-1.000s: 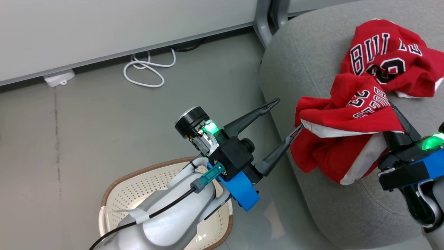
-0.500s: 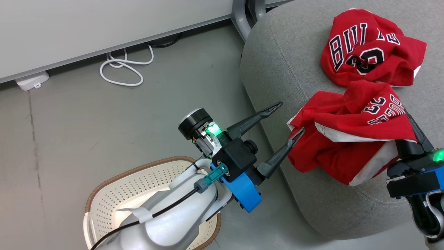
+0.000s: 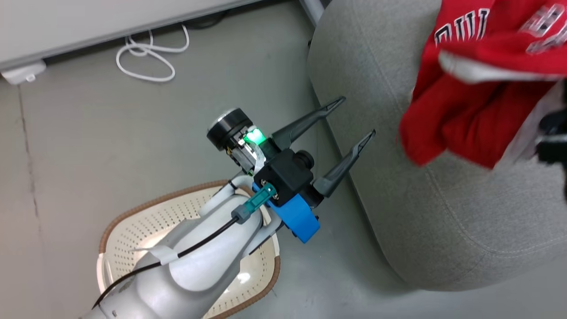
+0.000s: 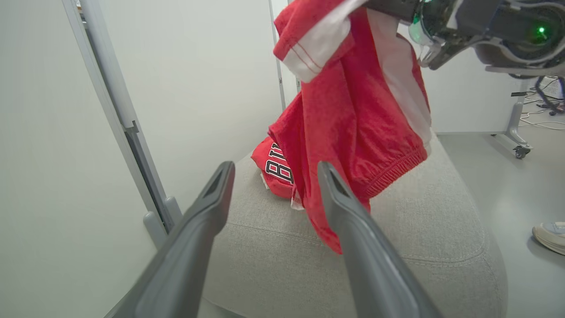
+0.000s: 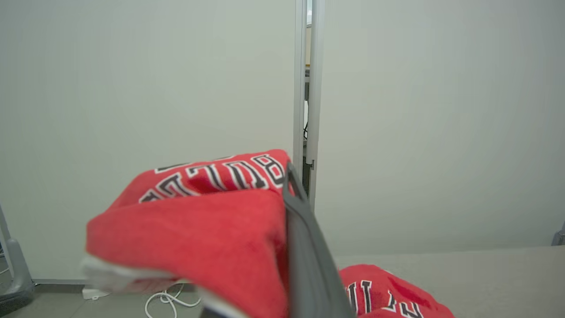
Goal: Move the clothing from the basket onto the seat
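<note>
My right gripper (image 4: 393, 5) is shut on a red garment (image 4: 353, 123) with white trim, which hangs in the air above the grey seat (image 4: 419, 229). In the right wrist view this garment (image 5: 198, 225) drapes over one dark finger (image 5: 304, 247) and hides the other. A second red garment (image 4: 270, 162) with dark-and-white lettering lies on the seat behind it. My left gripper (image 3: 354, 118) is open and holds nothing, beside the seat's (image 3: 443, 199) left edge. The cream basket (image 3: 133, 212) stands on the floor under my left forearm, its inside partly hidden.
A white cable (image 3: 144, 55) lies coiled on the floor by the wall, next to a small white box (image 3: 22, 73). A metal post (image 4: 128, 128) stands left of the seat. Right of the seat are a person's shoe (image 4: 549, 236) and a wheeled stand foot (image 4: 516, 145).
My right gripper has raised the red garment off the seat's front, so it now hangs free. The head camera has shifted. The left gripper stays open near the seat's edge.
</note>
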Motion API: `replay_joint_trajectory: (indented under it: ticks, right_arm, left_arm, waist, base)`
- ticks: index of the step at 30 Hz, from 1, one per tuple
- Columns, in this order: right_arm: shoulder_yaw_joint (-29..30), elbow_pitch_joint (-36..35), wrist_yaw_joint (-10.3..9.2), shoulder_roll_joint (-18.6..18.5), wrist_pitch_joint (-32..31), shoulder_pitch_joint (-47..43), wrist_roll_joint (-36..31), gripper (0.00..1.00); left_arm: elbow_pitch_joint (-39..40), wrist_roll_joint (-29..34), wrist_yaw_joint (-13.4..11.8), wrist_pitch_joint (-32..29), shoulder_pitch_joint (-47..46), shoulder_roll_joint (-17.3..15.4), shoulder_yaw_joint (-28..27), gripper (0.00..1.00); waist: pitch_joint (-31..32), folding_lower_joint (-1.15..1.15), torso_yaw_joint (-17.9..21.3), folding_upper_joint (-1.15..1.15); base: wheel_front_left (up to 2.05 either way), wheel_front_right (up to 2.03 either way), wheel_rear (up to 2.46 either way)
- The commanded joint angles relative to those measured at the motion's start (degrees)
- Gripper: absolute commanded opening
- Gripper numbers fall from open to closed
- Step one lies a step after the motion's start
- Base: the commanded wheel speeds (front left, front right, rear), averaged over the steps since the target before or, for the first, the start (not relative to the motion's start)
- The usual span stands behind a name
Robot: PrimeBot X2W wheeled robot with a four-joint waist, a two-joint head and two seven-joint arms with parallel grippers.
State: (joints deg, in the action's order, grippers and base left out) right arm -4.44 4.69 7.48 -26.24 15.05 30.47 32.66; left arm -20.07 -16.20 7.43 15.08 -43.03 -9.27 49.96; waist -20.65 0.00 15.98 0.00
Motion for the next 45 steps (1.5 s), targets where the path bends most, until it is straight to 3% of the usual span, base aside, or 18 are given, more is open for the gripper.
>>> replay_joint_trajectory:
  ticks: [1,6,12,17,21,35,45]
  right_arm:
    - [0.7,0.3,0.03,-0.4,0.2,1.9,-0.6,0.00]
    - [6.0,2.4,0.03,-2.3,0.2,11.0,-2.5,0.00]
    - [14.0,6.9,0.03,-7.2,0.2,20.5,-2.8,0.00]
    - [17.4,12.4,0.03,-11.8,0.2,26.5,-1.8,0.00]
    - [17.8,17.6,0.03,-13.1,0.1,28.6,-2.2,0.00]
    - [21.2,34.3,0.03,-8.6,0.1,22.2,-5.3,0.00]
    - [17.1,43.4,0.02,-6.1,0.1,21.4,-2.1,0.00]
  left_arm:
    - [-0.1,0.3,-0.1,0.1,-1.1,-0.4,-0.3,1.00]
    - [-0.4,1.3,-0.1,0.0,-3.5,-0.8,-0.3,1.00]
    - [-0.1,2.3,-0.1,-0.7,-6.7,-1.7,0.3,1.00]
    - [0.2,2.8,-0.1,-1.1,-8.5,-2.1,0.8,1.00]
    - [0.5,3.1,-0.1,-1.3,-9.3,-2.5,1.0,1.00]
    - [1.0,2.8,-0.5,-1.5,-10.8,-3.1,1.3,1.00]
    - [0.7,2.4,-0.8,-1.4,-11.4,-3.1,1.7,1.00]
  waist:
    - [-2.2,0.00,-0.4,0.00]
    - [-7.1,0.00,-1.0,0.00]
    - [-13.1,0.00,-2.1,0.00]
    - [-16.3,0.00,-2.2,0.00]
    - [-18.1,0.00,-1.9,0.00]
    - [-21.2,0.00,-2.3,0.00]
    - [-21.2,0.00,-2.5,0.00]
  base:
    - [0.00,0.00,0.00]
    - [0.00,0.00,0.00]
    - [0.00,0.00,0.00]
    - [0.00,0.00,0.00]
    - [0.00,0.00,0.00]
    - [0.00,0.00,0.00]
    - [0.00,0.00,0.00]
